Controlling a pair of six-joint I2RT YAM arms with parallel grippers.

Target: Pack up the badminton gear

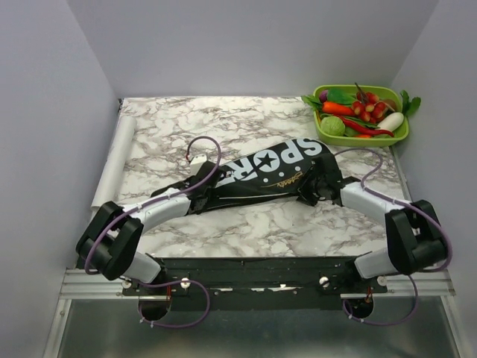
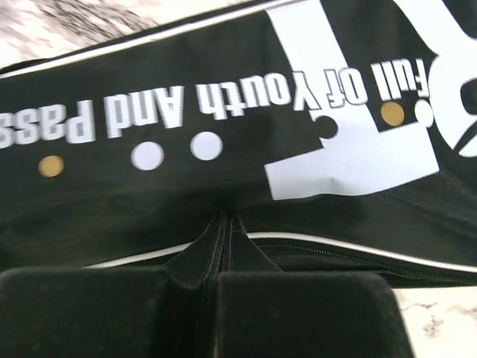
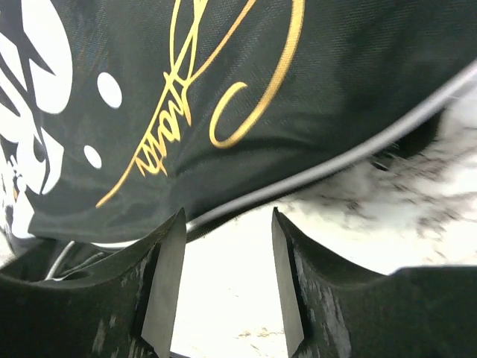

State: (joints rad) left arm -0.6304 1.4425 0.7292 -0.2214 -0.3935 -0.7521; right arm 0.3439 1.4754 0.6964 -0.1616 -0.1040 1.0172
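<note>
From the near edge both arms stretch inward, low over the marble table [image 1: 253,227]. The left gripper [image 2: 215,282] is shut at the zip edge of the cover [image 1: 261,175]. The right gripper [image 3: 227,220] stands parted, holding nothing, at the wide end of the cover, which lies slanted mid-table.

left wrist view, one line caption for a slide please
Left claw shut over the black cover, white lettering reading upside down across it.
</note>
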